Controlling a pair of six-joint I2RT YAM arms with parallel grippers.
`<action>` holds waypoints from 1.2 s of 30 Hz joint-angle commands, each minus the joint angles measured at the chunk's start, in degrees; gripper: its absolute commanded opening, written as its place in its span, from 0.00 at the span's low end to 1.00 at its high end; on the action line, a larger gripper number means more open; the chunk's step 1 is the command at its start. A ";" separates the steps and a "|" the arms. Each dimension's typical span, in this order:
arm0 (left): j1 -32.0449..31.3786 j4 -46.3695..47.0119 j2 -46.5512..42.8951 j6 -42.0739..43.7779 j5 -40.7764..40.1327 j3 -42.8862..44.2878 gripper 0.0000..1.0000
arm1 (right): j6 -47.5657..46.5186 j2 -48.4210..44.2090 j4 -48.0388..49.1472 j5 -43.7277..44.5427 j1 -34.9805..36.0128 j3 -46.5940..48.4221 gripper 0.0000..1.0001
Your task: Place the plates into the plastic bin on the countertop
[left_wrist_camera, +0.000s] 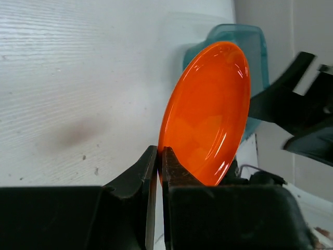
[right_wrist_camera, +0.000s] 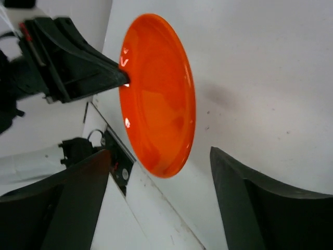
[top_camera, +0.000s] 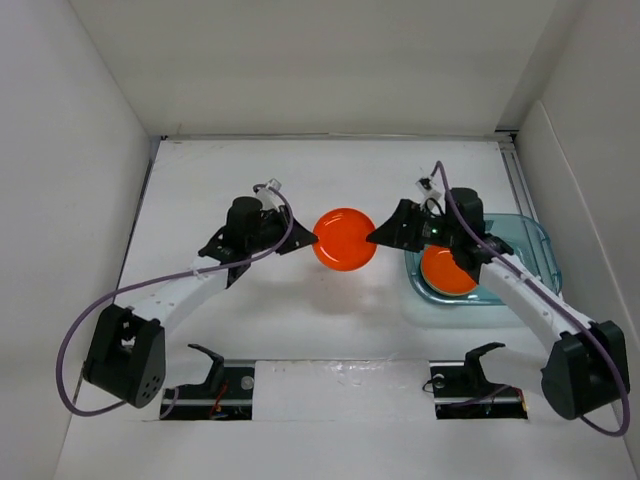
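- While the left gripper (top_camera: 303,241) pinches one orange plate (top_camera: 345,238) by its rim, that plate sits dead centre in the top view. It looks held up off the countertop (top_camera: 300,180), judging by the soft shadow under it in the left wrist view.
- The right gripper (top_camera: 382,234) is just to the right of that plate with its fingers spread wide. In its own wrist view the plate shows between them but neither finger touches it. Looks to me like a handoff being lined up.
- Progress so far: a second orange plate (top_camera: 447,272) already lies in the blue bin (top_camera: 522,238) at the right of the frame, partly hidden under the right arm. So one in, one in the air.
- No other plates show in any view, so I can't tell how many are left to go.
- The surface is matte white, with a faint grain and a few tiny dark specks in the left wrist view.
- White walls (top_camera: 80,150) box it in on the left, back and right of the frame.
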 commanded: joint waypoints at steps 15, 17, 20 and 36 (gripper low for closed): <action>0.25 -14.44 -10.42 3.59 -10.25 5.33 1.00 | 16.47 -9.82 0.79 32.49 1.17 -4.12 0.00; 0.25 -16.73 -12.19 4.20 -13.44 6.82 1.00 | 18.77 -13.50 -9.50 36.58 -3.93 -4.91 0.00; 0.25 -19.89 -14.48 6.04 -16.96 7.35 1.00 | 21.49 -17.99 -17.59 43.78 -9.37 -8.50 0.00; 0.25 -21.40 -13.34 8.33 -14.51 7.44 1.00 | 24.22 -37.35 -30.99 44.59 -17.92 -16.69 0.17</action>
